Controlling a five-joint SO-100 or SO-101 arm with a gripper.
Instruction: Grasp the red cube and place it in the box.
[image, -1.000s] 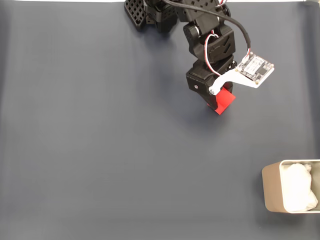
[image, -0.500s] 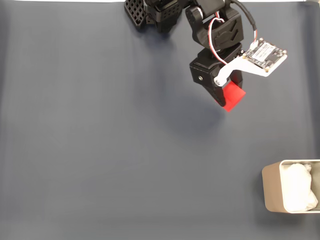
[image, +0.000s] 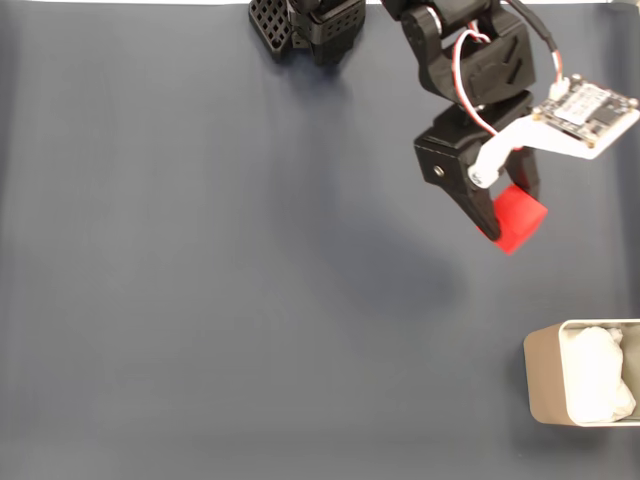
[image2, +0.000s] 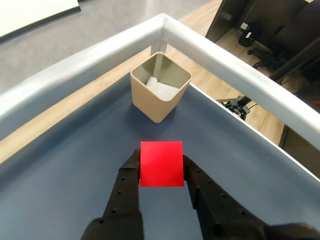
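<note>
The red cube (image: 518, 219) hangs above the dark blue mat, pinched by my black gripper (image: 505, 225), which is shut on it at the upper right of the fixed view. In the wrist view the red cube (image2: 161, 163) sits between the two black fingers (image2: 127, 182) of my gripper (image2: 161, 167). The beige box (image: 583, 373) with white lining stands at the lower right edge of the fixed view, well below the cube. Ahead of the cube in the wrist view, the box (image2: 160, 94) rests near the mat's far corner.
The arm's black base (image: 305, 25) stands at the top centre of the fixed view. A white camera board (image: 585, 110) juts from the wrist. A pale raised edge (image2: 235, 62) borders the mat, with wooden floor and office chairs beyond it.
The gripper has carried the red cube to the right and down the fixed view, closer to the box. The cube has stayed held throughout.
</note>
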